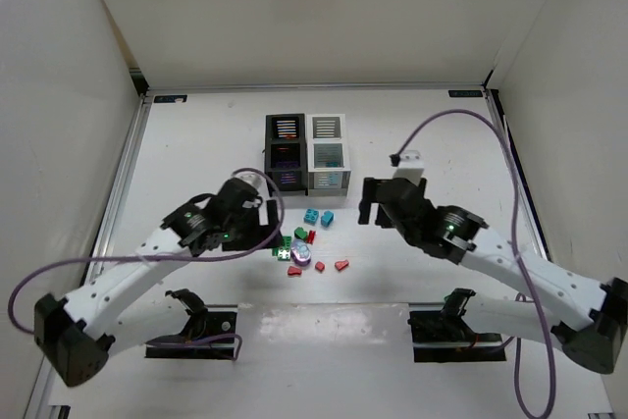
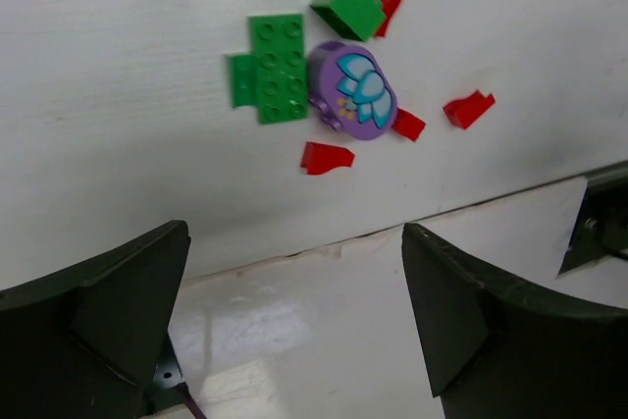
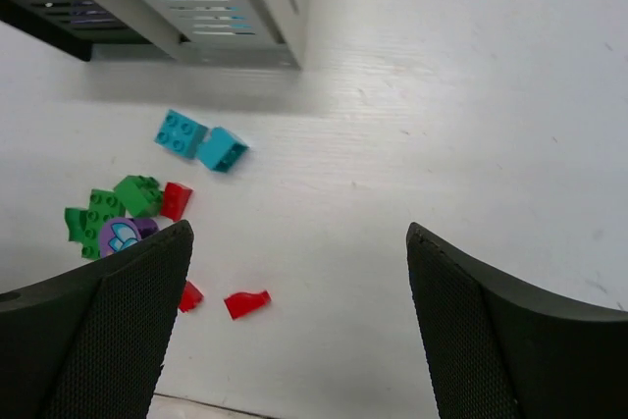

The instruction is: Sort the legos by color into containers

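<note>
Legos (image 1: 300,254) scattered near adjoining black bin (image 1: 286,150), white bin (image 1: 328,150); teal pair (image 1: 311,215) closest

A flat, matte white tabletop (image 1: 196,144) fills the scene. Plain white wall panels (image 1: 314,17) enclose it on the left, right and far sides. A silver metal rail (image 1: 125,188) runs along the table's left edge, near to far. A small black corner bracket (image 1: 138,79) sits at the far left corner, and a matching black bracket (image 1: 488,78) at the far right. A glossy white strip (image 1: 324,326) lies along the near edge, catching reflected light.
</note>
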Motion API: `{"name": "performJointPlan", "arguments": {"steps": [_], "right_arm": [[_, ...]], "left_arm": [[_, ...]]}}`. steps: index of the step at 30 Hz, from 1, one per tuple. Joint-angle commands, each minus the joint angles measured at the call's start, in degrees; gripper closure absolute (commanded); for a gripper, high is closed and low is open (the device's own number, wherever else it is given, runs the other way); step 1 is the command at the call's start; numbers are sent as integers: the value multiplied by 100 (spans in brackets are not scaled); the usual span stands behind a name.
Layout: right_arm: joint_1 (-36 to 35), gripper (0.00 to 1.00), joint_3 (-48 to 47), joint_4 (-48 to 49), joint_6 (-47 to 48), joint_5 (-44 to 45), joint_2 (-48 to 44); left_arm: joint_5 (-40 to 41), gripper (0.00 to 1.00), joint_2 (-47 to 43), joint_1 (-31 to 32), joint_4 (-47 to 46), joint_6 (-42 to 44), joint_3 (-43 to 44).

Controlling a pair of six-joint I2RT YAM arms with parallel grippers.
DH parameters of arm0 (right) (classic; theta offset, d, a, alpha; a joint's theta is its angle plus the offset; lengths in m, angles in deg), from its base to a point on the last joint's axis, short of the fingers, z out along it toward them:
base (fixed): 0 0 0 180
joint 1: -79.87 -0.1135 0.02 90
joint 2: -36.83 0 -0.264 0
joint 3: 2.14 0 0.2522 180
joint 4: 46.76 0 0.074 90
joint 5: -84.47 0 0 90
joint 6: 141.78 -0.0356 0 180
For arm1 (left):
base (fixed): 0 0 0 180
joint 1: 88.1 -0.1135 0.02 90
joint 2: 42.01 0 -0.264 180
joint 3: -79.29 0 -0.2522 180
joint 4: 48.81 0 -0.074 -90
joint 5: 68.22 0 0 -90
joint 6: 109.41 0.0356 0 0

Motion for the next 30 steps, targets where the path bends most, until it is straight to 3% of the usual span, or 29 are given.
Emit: {"name": "performJointPlan", "arguments": {"steps": [1,8,17,23,30], "right_arm": [[-78,10,65,-976,-984,739,-644],[-246,10,31,-1952,-1722,1205,-969],[-263,10,66,-2498,-1951,1425,-1101],[-220,10,355,-2357,-1750,1347,-1549],[378,10,672,-2155,-1477,775,-2155]], "left_arm": [[390,0,609,716,-360,-267,366],[1067,2,1973,1604,-457,-1058,876],[1357,11,3423,1878,202,-1955,1764],[1296,12,3784,1922,167,-2526,1791],[1428,16,3969,1922,246,-2668,1861]]}}
